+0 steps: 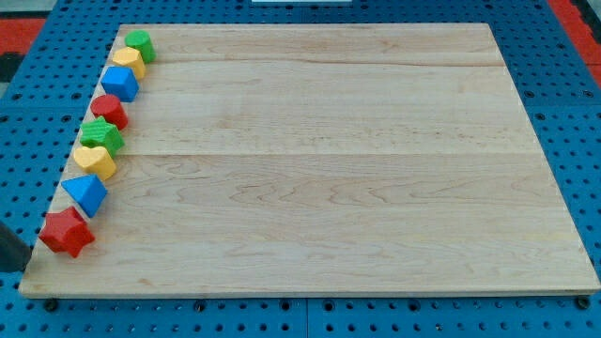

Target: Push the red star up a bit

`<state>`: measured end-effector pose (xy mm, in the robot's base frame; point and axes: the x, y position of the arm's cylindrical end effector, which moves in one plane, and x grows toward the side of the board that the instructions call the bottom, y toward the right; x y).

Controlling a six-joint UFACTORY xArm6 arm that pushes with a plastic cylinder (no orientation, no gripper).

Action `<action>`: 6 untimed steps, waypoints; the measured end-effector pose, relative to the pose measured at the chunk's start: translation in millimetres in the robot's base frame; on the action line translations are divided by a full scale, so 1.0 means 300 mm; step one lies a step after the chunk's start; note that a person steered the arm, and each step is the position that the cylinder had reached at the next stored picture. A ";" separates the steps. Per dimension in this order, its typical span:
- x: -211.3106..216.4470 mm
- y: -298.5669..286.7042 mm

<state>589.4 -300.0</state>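
The red star [66,232] lies at the lower left corner of the wooden board [319,169], at the bottom of a column of blocks along the left edge. A dark shape at the view's left edge, just left of the red star, is my rod. Its lower end, my tip [21,267], is close to the star's lower left side; I cannot tell if it touches. A blue triangular block [85,194] sits right above the red star, almost touching it.
Above the blue triangular block the column runs up and to the right: a yellow block [95,161], a green star [100,136], a red block [109,111], a blue block [120,83], a yellow block [128,62] and a green block [141,44]. A blue pegboard [563,75] surrounds the board.
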 end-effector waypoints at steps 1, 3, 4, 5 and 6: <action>0.000 0.000; 0.000 -0.004; 0.000 -0.006; 0.000 -0.006; 0.019 0.029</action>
